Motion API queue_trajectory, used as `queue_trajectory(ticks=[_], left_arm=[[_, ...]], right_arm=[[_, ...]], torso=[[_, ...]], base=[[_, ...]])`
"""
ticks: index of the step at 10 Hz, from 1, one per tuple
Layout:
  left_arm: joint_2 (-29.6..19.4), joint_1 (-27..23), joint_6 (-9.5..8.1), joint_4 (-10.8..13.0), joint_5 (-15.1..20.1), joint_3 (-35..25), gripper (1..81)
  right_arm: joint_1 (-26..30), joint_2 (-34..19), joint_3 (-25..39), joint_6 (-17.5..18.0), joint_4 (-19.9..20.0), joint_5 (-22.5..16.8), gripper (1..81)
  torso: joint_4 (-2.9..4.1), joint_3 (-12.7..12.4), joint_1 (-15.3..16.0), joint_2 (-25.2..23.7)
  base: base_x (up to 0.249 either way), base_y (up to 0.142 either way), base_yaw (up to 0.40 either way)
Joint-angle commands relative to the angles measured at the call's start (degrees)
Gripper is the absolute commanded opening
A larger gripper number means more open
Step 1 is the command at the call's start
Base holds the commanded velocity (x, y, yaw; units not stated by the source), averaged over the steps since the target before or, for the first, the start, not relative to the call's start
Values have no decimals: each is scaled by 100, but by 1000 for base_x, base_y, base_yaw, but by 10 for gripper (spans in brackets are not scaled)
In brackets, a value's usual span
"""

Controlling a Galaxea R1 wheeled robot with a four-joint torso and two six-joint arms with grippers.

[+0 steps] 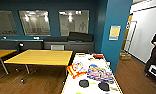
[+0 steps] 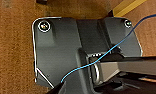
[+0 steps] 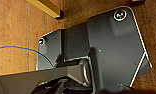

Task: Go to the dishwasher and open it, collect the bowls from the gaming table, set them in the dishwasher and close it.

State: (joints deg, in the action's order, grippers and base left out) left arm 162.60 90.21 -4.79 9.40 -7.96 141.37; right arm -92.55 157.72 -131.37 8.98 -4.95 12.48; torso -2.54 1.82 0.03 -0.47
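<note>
At lower centre, the white gaming table [image 1: 71,86] carries two dark paddles [image 1: 84,83] side by side at its near end, with colourful game boxes [image 1: 100,73] just beyond them.

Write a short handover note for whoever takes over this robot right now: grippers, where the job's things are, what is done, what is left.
Grippers: state of both cannot be told from the wrist views.
Bowls: they sit on the near end of the white gaming table, mostly out of view now.
Done: robot faces the table.
Left: collect the bowls, load the dishwasher, close it.
</note>
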Motion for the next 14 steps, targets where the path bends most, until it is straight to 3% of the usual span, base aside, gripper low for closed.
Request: queue_trajectory(ticks=[1,3,6,9,11,13,14], left_arm=[[-315,-218,-31,1,251,-400,811],[-298,-218,-31,-8,251,-374,811],[-262,-218,-31,-26,251,-365,811],[-245,-218,-22,-35,251,-347,811],[-245,-218,-22,-26,251,-338,811],[-236,-218,-22,-34,251,-338,811],[-236,-218,-31,-35,251,-338,811]], right_arm=[[65,-1929,2425,437,-59,183,811],[92,-2972,3566,420,-59,655,811],[284,-4227,4768,437,-50,931,811],[609,-5509,5682,534,-6,1424,811],[1014,-6101,6071,622,126,1415,811],[1619,-6338,6247,622,397,1293,811],[1927,-6347,6238,631,565,1028,811]], torso=[[0,0,0,0],[0,0,0,0],[0,0,0,0],[0,448,-2,0],[0,754,-3,0],[0,1100,-2,0],[0,1250,-2,0]], base=[[0,0,0],[0,0,0],[0,0,0],[0,0,0],[0,0,0],[0,0,0],[0,0,0]])
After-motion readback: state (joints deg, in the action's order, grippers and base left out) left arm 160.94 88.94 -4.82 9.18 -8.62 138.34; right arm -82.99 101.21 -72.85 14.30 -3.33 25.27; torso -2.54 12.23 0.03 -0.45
